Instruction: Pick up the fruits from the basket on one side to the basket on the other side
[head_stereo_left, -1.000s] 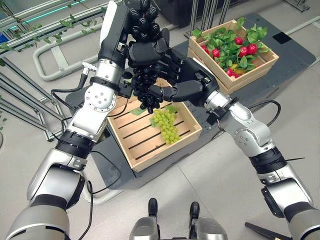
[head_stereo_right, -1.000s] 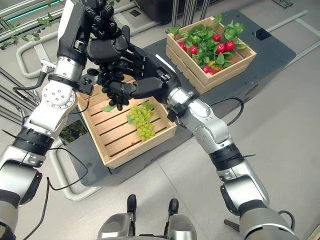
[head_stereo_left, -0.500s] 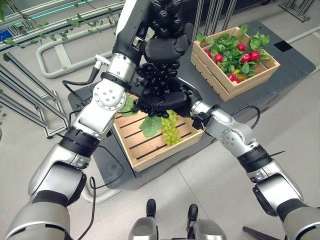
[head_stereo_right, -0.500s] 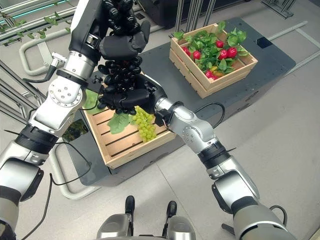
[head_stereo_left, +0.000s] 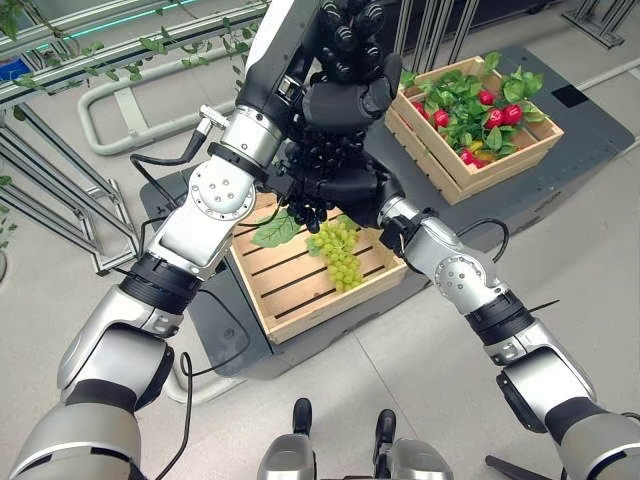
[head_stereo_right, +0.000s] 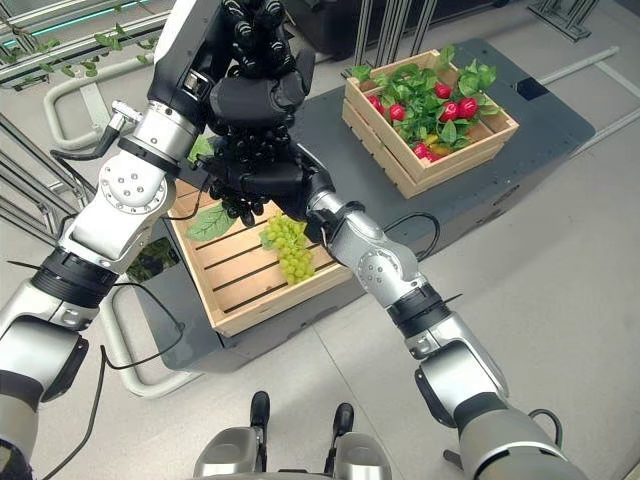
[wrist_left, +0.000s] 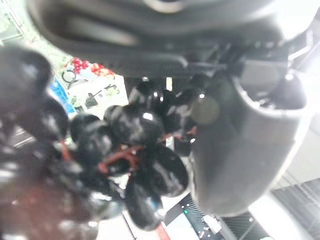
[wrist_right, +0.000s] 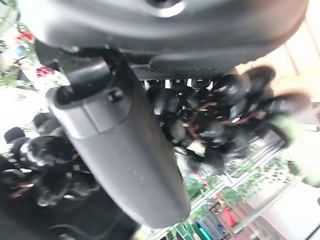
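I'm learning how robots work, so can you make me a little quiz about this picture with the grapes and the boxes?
1. True or false: the green grapes lie in the near crate.
2. What does the left hand hold above that crate?
A. a banana
B. a bunch of dark grapes
C. a red apple
3. Fill in: the far crate holds leafy greens and ____ fruits.

Key
1. True
2. B
3. red

Green grapes (head_stereo_left: 338, 252) and leaf (head_stereo_left: 276, 231) occupy near crate (head_stereo_left: 300, 295); slats elsewhere bare.
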